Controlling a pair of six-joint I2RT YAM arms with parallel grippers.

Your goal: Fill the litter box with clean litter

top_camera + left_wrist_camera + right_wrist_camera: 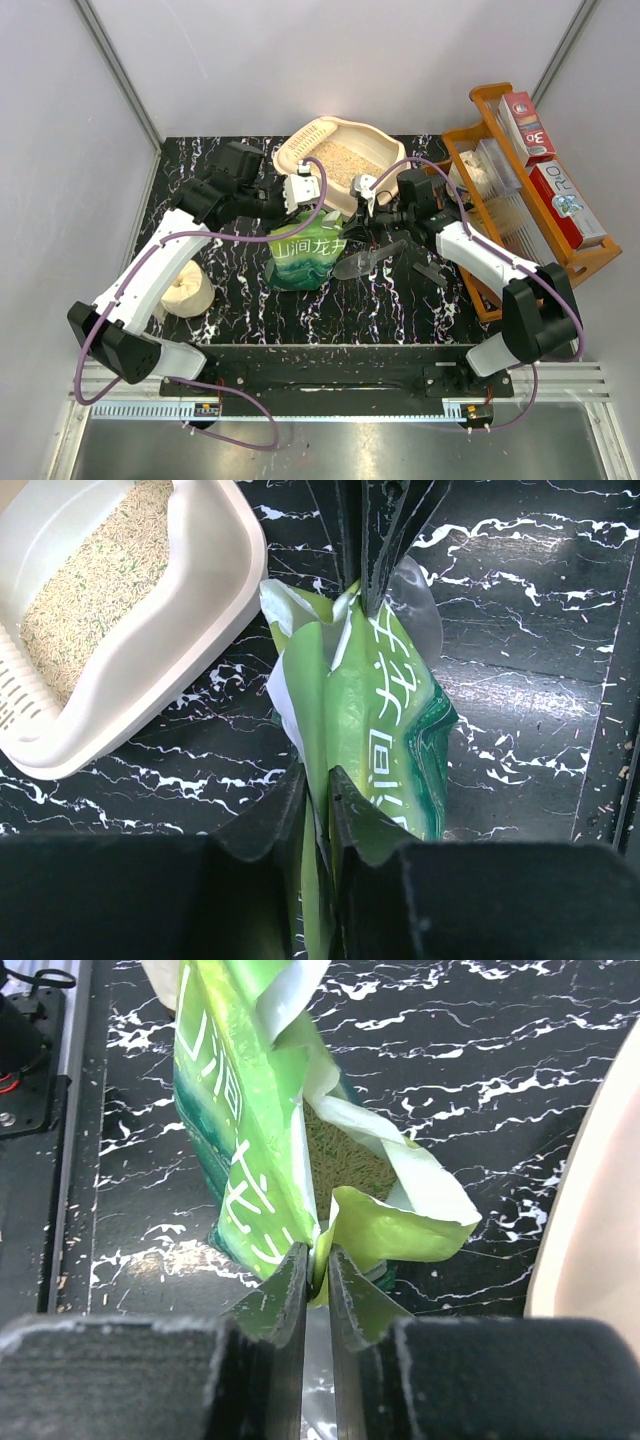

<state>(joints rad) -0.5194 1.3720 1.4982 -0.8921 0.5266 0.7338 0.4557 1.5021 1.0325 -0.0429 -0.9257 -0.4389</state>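
Left jaws and right jaws each clamp a top edge of the green bag (305, 255), just near of the litter box (375, 130) at the worktop's (240, 300) far middle; clean litter (345, 165) lies inside the box.

The litter box (180, 630) is smooth cream plastic with a soft satin sheen. The clean litter (95, 580) in it looks dry, matt and crumbly: pale tan grains with a few green flecks. The green bag (385, 740) is thin, glossy printed film, creased and crinkled, paler and duller on its inner face. The jaws are matt black plastic with a faintly grainy surface. The counter (520, 660) is polished black with white marble-like veining and catches highlights. The rack (490, 100) is orange wood, smooth and varnished. The scoop (365, 262) is clear plastic.
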